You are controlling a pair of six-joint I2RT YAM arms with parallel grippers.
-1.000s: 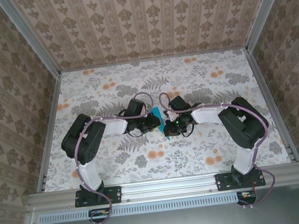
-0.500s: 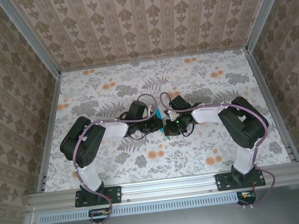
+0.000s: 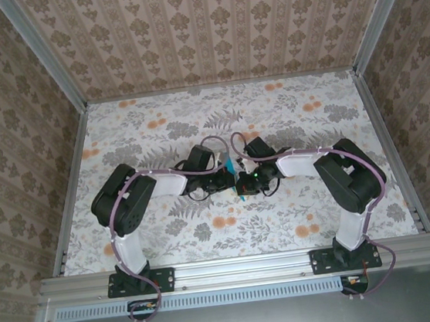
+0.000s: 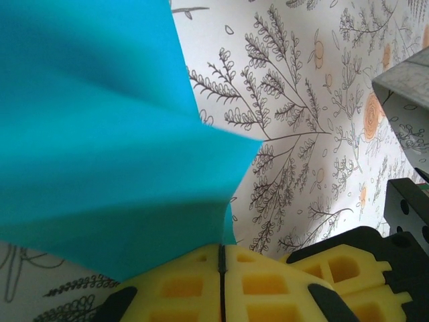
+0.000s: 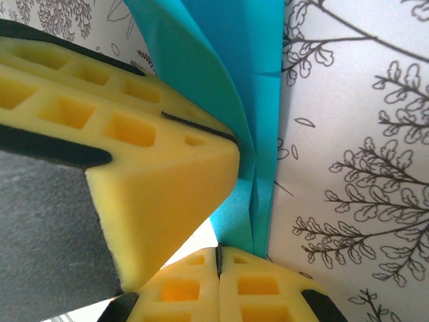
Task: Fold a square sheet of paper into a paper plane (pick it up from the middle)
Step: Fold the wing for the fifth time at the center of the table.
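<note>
Teal-blue and creased, the slim folded paper plane (image 3: 232, 164) sits at the centre of the overhead frame, caught between both arms' tips, with the floral-printed table (image 3: 287, 114) behind it. At the bottom of its wrist frame, the left gripper (image 4: 221, 253) has its yellow foam pads pressed together on the sheet's lower edge. The right gripper (image 5: 218, 253) likewise clamps the paper's bottom corner, pads meeting.
</note>
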